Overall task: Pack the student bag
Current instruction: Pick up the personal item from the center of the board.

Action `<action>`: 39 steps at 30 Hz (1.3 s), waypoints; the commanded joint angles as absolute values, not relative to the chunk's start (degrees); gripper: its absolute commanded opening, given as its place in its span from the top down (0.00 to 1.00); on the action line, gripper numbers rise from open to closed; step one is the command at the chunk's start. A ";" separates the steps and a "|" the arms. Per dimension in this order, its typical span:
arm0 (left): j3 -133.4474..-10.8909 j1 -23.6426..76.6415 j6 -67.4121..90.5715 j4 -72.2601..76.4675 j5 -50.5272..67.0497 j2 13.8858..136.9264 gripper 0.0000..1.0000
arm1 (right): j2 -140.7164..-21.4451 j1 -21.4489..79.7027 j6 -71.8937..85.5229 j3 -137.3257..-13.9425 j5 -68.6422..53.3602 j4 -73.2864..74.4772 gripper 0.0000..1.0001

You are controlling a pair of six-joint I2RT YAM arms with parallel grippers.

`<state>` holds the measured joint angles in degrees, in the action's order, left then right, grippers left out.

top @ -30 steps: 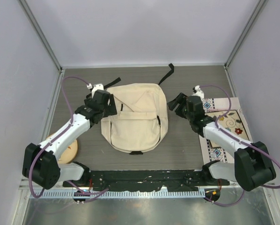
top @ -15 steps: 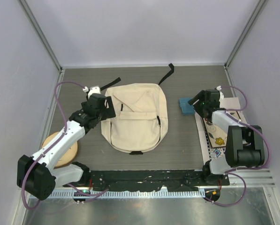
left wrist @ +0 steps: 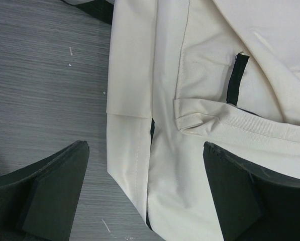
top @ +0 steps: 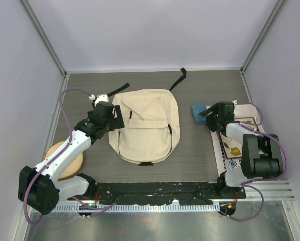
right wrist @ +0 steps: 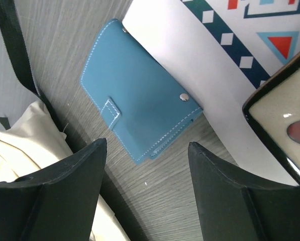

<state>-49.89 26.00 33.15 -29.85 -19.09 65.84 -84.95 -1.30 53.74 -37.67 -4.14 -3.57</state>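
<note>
From above, the right hand (top: 209, 116) has dropped slightly since half a second ago and now sits just right of the blue wallet (top: 198, 113). The left hand (top: 112, 116) has barely moved. The student bag (top: 145, 125) lies flat mid-surface (top: 200, 155), front pocket up. Its long axis runs near to far, and its black straps (top: 178, 79) trail off the far end. The left hand is at its left edge; the right hand is well off its right side. In the left wrist view, the left hand (left wrist: 147, 196) is spread wide, one finger over bare surface, the other over the bag (left wrist: 215, 75), straddling its side seam without gripping. In the right wrist view, the right hand (right wrist: 145, 193) is also wide open and empty. The wallet (right wrist: 139, 105) lies just beyond its fingers, against the edge of a patterned mat (right wrist: 200, 60).
</note>
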 commanded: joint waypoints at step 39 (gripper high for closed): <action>-53.52 26.02 37.69 -27.16 -10.29 60.12 0.00 | -70.95 -2.37 52.91 -34.28 -10.02 -12.48 0.99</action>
<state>-50.59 26.00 35.18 -30.50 -14.98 62.52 -76.69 -2.11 53.82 -33.95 -8.10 -13.61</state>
